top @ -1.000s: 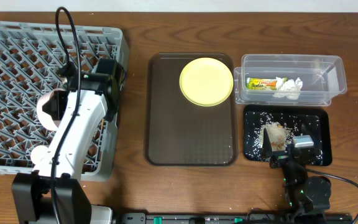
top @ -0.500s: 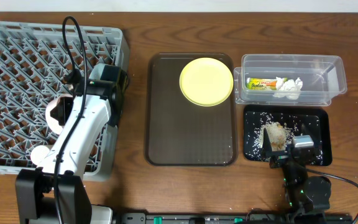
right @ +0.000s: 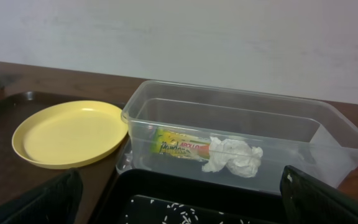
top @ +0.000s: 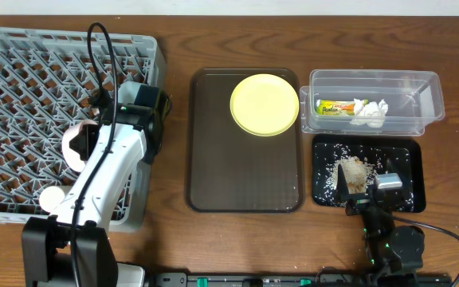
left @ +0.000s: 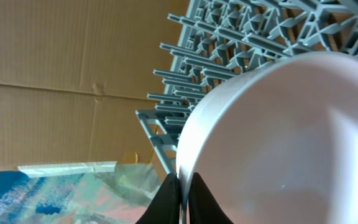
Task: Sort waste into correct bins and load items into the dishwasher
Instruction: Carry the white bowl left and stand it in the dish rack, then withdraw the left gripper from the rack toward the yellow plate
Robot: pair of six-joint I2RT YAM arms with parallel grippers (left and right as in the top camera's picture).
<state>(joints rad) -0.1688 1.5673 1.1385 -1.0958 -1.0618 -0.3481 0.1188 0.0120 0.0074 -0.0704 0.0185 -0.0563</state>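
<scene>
Clear tub with wrapper, tissue

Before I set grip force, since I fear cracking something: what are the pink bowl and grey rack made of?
Bowl: glossy plastic or ceramic, can't tell; smooth with soft highlights. Rack: likely moulded matte plastic, thin uniform grey lattice.

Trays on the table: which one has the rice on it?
The small black tray, at the right beside the clear tub, is scattered with rice. The large brown tray in the middle holds only the yellow plate.
</scene>
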